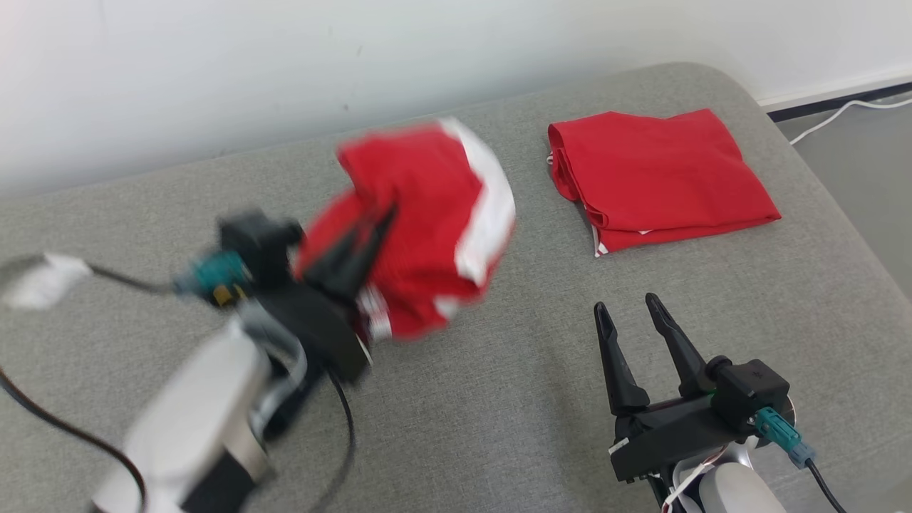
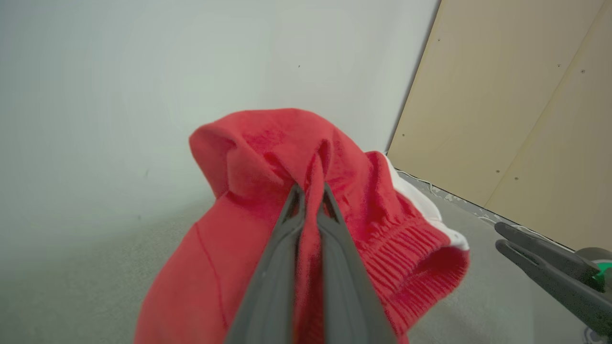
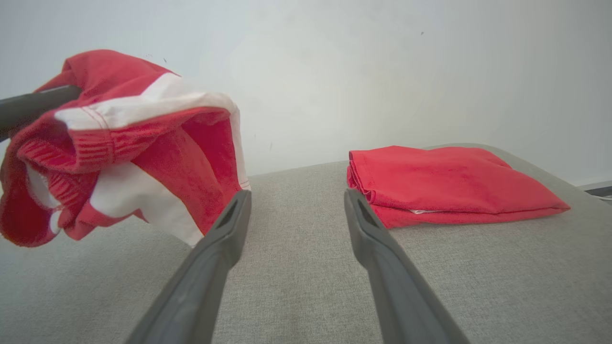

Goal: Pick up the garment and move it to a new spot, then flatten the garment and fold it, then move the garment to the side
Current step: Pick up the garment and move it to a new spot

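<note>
A bunched red garment (image 1: 420, 228) with white stripes hangs in the air above the grey cushion, blurred by motion. My left gripper (image 1: 377, 217) is shut on a fold of it; in the left wrist view the red cloth (image 2: 267, 239) is pinched between the two fingers at my left gripper (image 2: 311, 191). In the right wrist view the garment (image 3: 129, 143) hangs at the upper left, clear of the cushion. My right gripper (image 1: 627, 306) stands open low at the right with nothing between its fingers; the same right gripper (image 3: 296, 205) points at bare cushion.
A second red garment (image 1: 659, 178), folded flat, lies at the back right of the grey cushion (image 1: 499, 399); it also lies beyond my right fingers (image 3: 454, 184). A white wall runs behind. The cushion's rounded edge and floor with a white cable (image 1: 841, 114) are at the far right.
</note>
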You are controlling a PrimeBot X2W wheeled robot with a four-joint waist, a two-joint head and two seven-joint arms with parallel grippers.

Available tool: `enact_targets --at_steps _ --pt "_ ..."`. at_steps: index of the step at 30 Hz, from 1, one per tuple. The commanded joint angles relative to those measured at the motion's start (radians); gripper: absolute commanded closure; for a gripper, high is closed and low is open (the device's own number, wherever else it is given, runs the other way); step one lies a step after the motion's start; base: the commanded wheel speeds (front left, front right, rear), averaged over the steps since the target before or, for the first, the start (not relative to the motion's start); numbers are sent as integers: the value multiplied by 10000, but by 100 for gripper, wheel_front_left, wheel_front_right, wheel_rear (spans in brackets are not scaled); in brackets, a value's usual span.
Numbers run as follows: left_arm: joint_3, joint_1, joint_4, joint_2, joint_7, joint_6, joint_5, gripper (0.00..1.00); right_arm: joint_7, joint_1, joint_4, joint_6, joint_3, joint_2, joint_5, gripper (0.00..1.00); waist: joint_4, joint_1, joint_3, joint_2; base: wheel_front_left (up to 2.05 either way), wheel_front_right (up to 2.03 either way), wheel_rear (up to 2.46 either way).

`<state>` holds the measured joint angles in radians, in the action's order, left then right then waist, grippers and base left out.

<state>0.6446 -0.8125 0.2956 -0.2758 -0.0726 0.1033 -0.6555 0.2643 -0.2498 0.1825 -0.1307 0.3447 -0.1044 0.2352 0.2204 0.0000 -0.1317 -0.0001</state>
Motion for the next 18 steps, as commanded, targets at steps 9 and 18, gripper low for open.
enact_targets --at_steps 9,18 --pt "245 2429 -128 178 -761 -621 -404 100 18 139 41 -1 21 -39 -63 0 -321 0 4 1 0 0 0" --pt "-282 2790 1179 -17 -1538 -808 -501 100 18 102 137 -1 103 -139 -32 0 -678 0 -12 1 0 0 0"
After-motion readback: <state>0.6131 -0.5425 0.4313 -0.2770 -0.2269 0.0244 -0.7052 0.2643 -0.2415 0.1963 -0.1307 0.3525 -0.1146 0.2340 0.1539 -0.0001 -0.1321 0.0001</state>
